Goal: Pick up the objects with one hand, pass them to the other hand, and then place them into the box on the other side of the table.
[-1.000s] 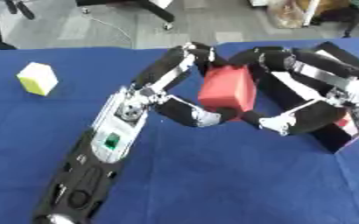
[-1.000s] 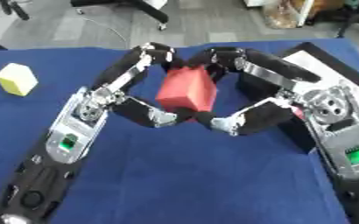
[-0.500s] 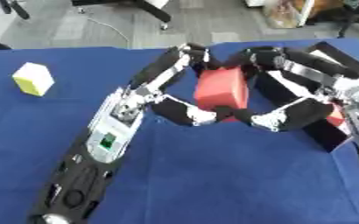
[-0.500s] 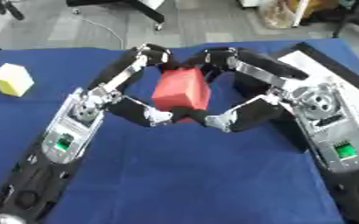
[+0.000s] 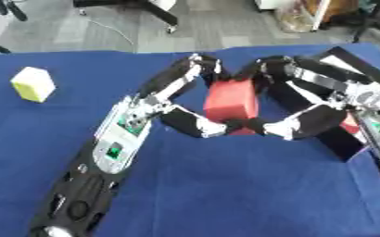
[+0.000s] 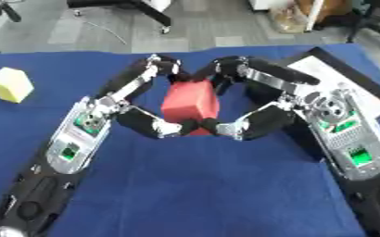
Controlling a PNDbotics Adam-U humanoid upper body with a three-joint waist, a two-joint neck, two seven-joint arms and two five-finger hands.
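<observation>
Both hands meet over the middle of the blue table [image 6: 185,185], the left hand [image 6: 144,106] and the right hand [image 6: 258,104] each curled round a red block [image 6: 190,105] held between them, fingers above and thumbs below. Behind and beneath the right hand lies a black-rimmed box [image 6: 339,76]. Well apart, far left, sits a yellow block [image 6: 11,84].

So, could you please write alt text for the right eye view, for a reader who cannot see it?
Both robot hands, left robot hand and right robot hand, hold a red rectangular block between them above a blue cloth-covered table. A yellow block sits far left; a black-rimmed box lies at right.
</observation>
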